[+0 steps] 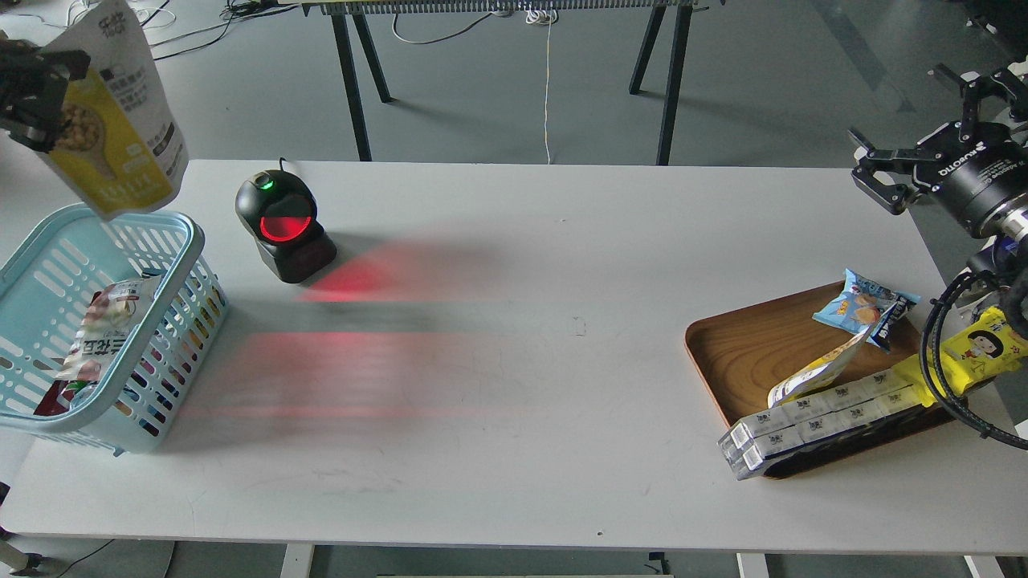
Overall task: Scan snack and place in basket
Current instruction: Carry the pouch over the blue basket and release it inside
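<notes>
The snack, a flat yellow pouch picturing beige nuts with a white top, hangs in the air at the top left, above the far rim of the basket. My left gripper is shut on its left edge; most of that arm is out of view. The light blue slotted basket stands at the table's left end with other packets inside. My right gripper is open and empty, raised over the table's far right edge.
A black barcode scanner with a red window stands right of the basket, casting red light on the table. A brown wooden tray at the right holds a blue packet, a long yellow pack, a white-yellow pouch and boxed packs.
</notes>
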Robot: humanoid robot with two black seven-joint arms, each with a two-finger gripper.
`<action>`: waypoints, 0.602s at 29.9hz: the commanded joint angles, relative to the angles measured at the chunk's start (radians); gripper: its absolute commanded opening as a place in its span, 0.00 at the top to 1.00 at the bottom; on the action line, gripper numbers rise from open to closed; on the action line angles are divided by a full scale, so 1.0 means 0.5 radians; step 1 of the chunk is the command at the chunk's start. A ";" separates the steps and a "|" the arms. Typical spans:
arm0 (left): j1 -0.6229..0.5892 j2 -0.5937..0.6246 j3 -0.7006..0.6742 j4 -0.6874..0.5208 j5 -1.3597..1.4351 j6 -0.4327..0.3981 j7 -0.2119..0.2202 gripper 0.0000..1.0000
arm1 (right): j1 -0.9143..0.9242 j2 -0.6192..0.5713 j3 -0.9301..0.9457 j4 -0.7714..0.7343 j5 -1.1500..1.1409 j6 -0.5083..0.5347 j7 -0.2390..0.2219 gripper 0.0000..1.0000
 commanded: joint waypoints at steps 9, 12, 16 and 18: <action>-0.003 0.392 0.635 0.063 0.000 0.201 -0.185 0.96 | 0.027 0.011 -0.001 0.002 -0.052 0.000 -0.003 0.01; -0.003 0.407 0.657 0.075 0.000 0.253 -0.222 0.96 | 0.027 0.014 -0.001 0.005 -0.055 0.000 -0.003 0.01; -0.012 0.404 0.653 0.109 -0.003 0.284 -0.228 0.96 | 0.027 0.014 -0.001 0.018 -0.055 0.000 -0.003 0.01; -0.015 0.395 0.650 0.115 -0.003 0.302 -0.228 0.95 | 0.027 0.014 -0.001 0.018 -0.055 0.000 -0.003 0.01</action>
